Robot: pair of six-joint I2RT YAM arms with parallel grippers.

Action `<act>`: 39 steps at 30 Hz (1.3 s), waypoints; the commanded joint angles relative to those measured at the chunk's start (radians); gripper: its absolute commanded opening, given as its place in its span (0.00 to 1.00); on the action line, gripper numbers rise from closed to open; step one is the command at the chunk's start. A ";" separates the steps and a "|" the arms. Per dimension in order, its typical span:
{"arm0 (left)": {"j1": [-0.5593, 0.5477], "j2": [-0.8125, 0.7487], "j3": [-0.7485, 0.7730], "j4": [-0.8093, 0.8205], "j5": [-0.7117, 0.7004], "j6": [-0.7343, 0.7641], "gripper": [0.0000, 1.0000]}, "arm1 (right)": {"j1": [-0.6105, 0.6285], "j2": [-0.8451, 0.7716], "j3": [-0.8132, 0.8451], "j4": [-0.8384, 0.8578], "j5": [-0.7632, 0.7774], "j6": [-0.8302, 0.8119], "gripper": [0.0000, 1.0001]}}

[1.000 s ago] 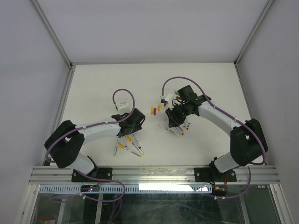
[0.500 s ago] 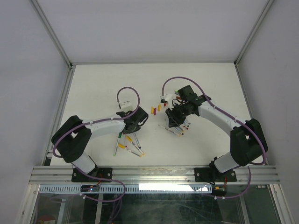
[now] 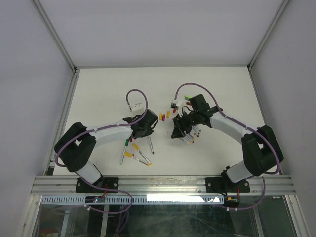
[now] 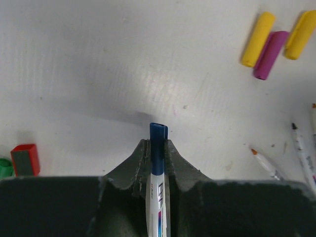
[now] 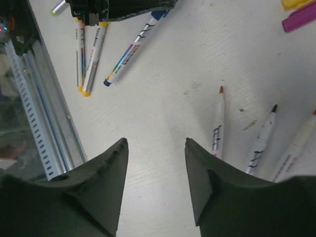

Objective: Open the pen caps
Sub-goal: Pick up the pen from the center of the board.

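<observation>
My left gripper is shut on a white pen. Its blue cap pokes out past the fingertips, just above the table. The right wrist view shows that same pen slanting out from under the left gripper. Two yellow caps and a purple one lie loose ahead to the right; a red cap lies at the left. My right gripper hangs open and empty over bare table, beside uncapped pens. From above, the left gripper and right gripper face each other.
Several capped pens lie near the left arm, and yellow-capped ones show by the aluminium rail. Several uncapped pens sit under the right arm. Loose caps lie between the grippers.
The left gripper has shut on the blue-capped pen and carried it right, toward the middle. The right gripper has opened wider and shifted slightly left.
</observation>
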 commanded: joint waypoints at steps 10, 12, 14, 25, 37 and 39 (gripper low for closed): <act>-0.002 -0.150 -0.152 0.367 0.120 -0.081 0.01 | 0.006 0.039 -0.231 0.603 -0.286 0.349 0.62; -0.003 -0.136 -0.164 0.400 0.141 -0.104 0.01 | 0.022 0.074 -0.223 0.615 -0.289 0.378 0.62; -0.003 -0.115 -0.168 0.421 0.154 -0.127 0.01 | 0.046 0.104 -0.209 0.600 -0.275 0.388 0.62; -0.019 -0.020 -0.161 0.446 0.170 -0.225 0.01 | 0.151 0.212 -0.109 0.472 -0.041 0.452 0.57; -0.027 -0.025 -0.184 0.452 0.158 -0.314 0.01 | 0.194 0.268 -0.049 0.357 0.145 0.443 0.43; -0.026 -0.035 -0.194 0.453 0.154 -0.325 0.01 | 0.196 0.272 -0.044 0.349 0.151 0.438 0.38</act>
